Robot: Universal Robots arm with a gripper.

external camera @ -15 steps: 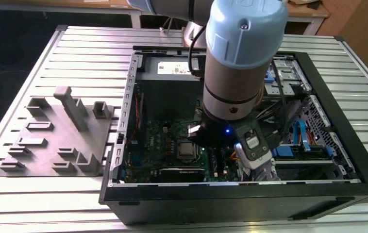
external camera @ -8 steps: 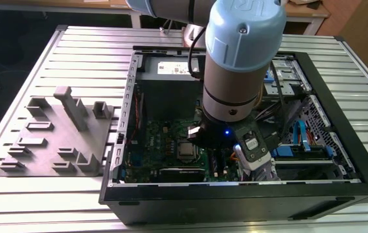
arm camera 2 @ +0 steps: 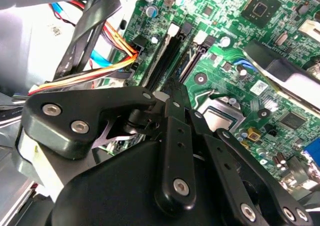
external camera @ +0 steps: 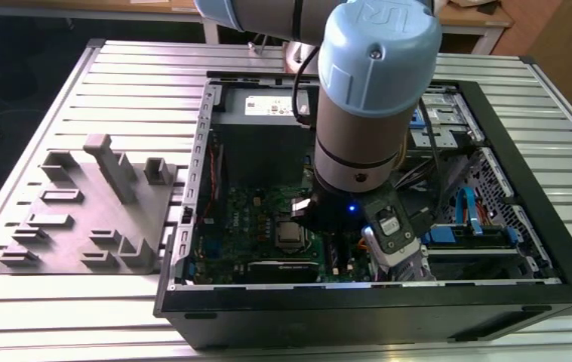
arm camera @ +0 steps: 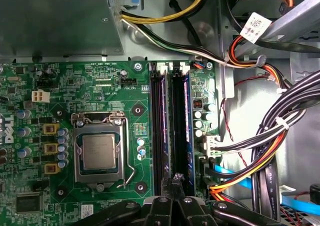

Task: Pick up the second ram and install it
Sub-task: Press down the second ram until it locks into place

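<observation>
In the first wrist view my gripper (arm camera: 175,178) hangs low over the green motherboard (arm camera: 100,86). Its black fingertips are pressed together above the near end of the black memory slots (arm camera: 159,126). A thin dark stick with a bluish edge (arm camera: 186,131), which I take for the second ram, stands edge-on in the slot just beside the fingertips. How deep it sits I cannot tell. In the second wrist view the gripper (arm camera 2: 175,97) points at the same slots (arm camera 2: 167,56) with white latches. In the exterior view the arm (external camera: 367,143) reaches down into the open computer case (external camera: 527,188).
A CPU socket (arm camera: 99,151) lies beside the slots. Bundles of black, yellow, orange and blue cables (arm camera: 260,156) crowd the other side. A grey holder fixture (external camera: 84,219) stands on the slatted table at the exterior view's left. The case walls close in around the arm.
</observation>
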